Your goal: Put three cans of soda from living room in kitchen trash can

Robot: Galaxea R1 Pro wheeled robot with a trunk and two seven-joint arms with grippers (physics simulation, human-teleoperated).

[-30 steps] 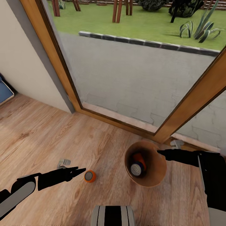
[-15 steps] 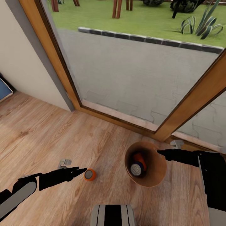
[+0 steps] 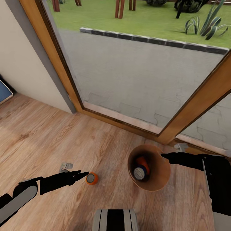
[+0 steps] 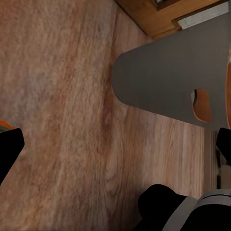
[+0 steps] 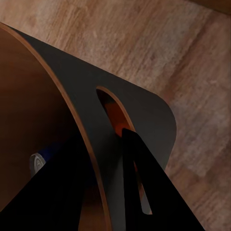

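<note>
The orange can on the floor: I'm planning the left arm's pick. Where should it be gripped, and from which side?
Grip the orange can across its round side wall, coming level from the left tool side. It seems to stand upright, grey top up, so the wall likely offers opposed faces.

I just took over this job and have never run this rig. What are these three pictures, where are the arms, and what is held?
The big picture looks down from the robot's head. The black left gripper points at an orange soda can standing on the wood floor, its fingers wide open in the left wrist picture. The right gripper grips the rim of the copper trash can; the right wrist picture shows one finger outside the wall and the other inside. An orange can and a blue can already lie in the bin. Ahead is a wood-framed glass door.
</note>
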